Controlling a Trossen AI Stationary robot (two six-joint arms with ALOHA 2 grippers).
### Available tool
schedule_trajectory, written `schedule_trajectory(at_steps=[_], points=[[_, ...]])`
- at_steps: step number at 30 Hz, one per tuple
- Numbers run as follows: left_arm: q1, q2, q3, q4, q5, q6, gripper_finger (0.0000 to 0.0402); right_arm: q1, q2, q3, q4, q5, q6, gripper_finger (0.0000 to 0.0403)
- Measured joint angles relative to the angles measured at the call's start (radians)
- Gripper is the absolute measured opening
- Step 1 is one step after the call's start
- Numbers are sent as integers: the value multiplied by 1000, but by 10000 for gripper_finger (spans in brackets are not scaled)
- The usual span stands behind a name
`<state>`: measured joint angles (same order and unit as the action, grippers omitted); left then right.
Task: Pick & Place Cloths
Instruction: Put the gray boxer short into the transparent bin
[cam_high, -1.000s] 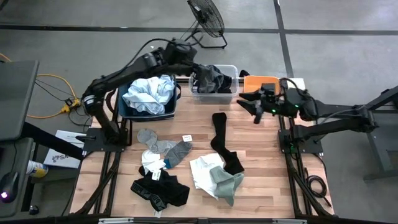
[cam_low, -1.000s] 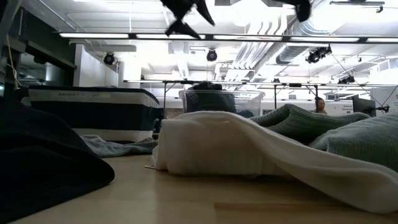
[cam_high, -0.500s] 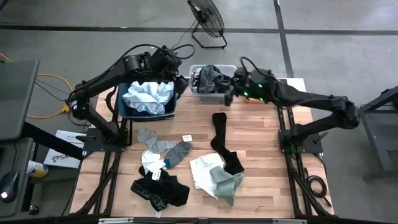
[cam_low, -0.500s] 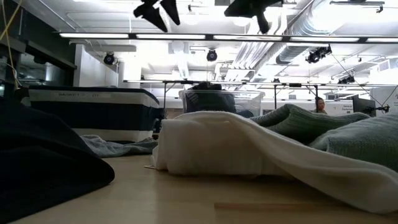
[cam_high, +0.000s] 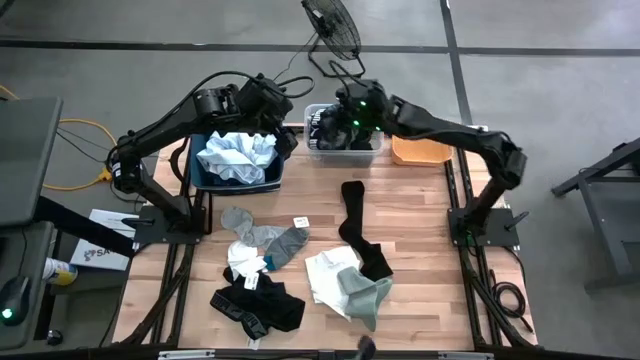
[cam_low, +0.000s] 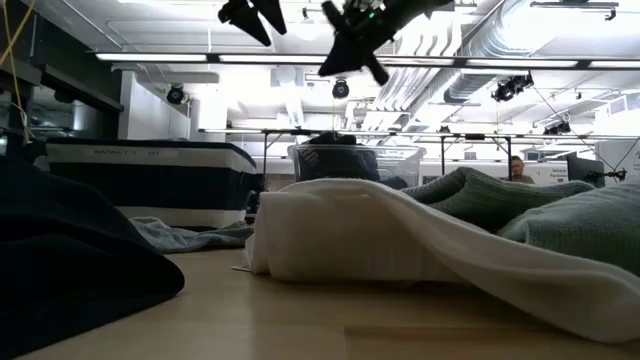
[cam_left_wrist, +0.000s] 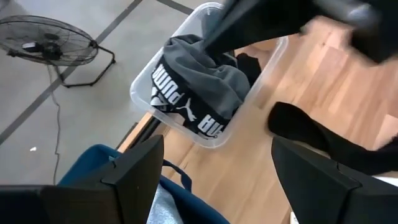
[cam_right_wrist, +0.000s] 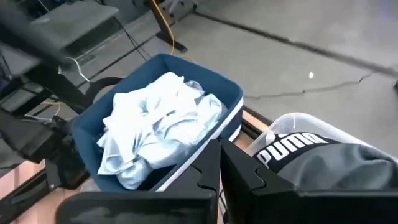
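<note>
My right gripper hangs shut and holding nothing above the clear tub, which holds a grey and black cloth. My left gripper hovers open over the right side of the navy bin, where a pale blue cloth lies. Both show high up in the low view, left gripper and right gripper. On the table lie a black sock, grey socks, a white and green heap and a black garment.
An orange tub stands to the right of the clear tub at the far edge. A floor fan stands beyond the table. Bare wood shows at the table's right side. A small white tag lies near the grey socks.
My right gripper has swung from beside the orange tub toward the table's left, ending over the clear tub. My left gripper has drawn back from the clear tub's left edge toward the navy bin and has turned. The cloths have not moved.
</note>
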<state>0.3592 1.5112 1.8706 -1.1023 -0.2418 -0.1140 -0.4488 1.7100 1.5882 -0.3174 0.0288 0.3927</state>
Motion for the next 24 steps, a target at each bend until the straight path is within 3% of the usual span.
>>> schedule_trajectory(at_steps=[13, 24], points=[[0, 0, 0, 2, 98, 28, 292, -57, 216, 41, -171, -53, 175, 3], [0, 0, 0, 0, 105, 13, 292, -119, 232, 41, -403, 76, 213, 3]])
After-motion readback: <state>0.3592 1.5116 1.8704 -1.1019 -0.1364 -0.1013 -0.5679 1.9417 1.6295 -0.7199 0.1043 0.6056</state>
